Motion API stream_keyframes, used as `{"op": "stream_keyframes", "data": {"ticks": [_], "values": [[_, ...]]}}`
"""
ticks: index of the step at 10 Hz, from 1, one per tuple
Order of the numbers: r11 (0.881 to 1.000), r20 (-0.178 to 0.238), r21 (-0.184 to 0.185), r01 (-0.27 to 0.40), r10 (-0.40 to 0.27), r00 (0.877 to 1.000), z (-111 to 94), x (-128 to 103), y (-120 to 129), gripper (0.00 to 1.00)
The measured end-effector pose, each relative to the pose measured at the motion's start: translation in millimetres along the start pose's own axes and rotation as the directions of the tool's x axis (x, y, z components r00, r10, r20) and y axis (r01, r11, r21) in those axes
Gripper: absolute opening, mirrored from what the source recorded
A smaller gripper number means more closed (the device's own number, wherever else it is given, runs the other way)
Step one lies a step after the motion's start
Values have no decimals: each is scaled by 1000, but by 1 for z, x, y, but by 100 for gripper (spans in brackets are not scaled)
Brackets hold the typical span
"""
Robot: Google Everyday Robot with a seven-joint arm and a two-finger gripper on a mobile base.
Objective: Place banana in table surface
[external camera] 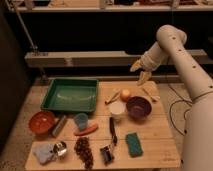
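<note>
The banana (112, 97), slim and pale yellow, lies diagonally on the tan table surface (155, 135), just left of a round orange fruit (125, 94) and behind the white cup (117, 108). My gripper (140, 71) hangs in the air above the table's back right part, up and to the right of the banana and well apart from it. Its yellowish fingers (145, 76) stand open with nothing between them.
A green tray (70, 95) sits back left. Nearby are a purple bowl (138, 106), red bowl (41, 121), blue cup (81, 120), carrot (86, 130), grapes (84, 150), green sponge (133, 144), black tool (111, 132) and a pale stick (149, 93).
</note>
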Motion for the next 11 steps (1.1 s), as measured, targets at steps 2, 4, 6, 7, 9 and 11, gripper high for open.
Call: {"op": "stream_keyframes", "data": {"ticks": [2, 4, 6, 7, 9, 11], "values": [[999, 47, -28, 24, -23, 999, 23, -5, -9, 65], [996, 91, -70, 57, -51, 995, 52, -8, -16, 65], [989, 93, -115, 91, -80, 992, 78, -16, -22, 65], [984, 82, -142, 105, -94, 992, 91, -17, -22, 65], [974, 32, -185, 129, -125, 992, 111, -17, -21, 65], [966, -24, -212, 147, -155, 988, 125, -17, -20, 65]]}}
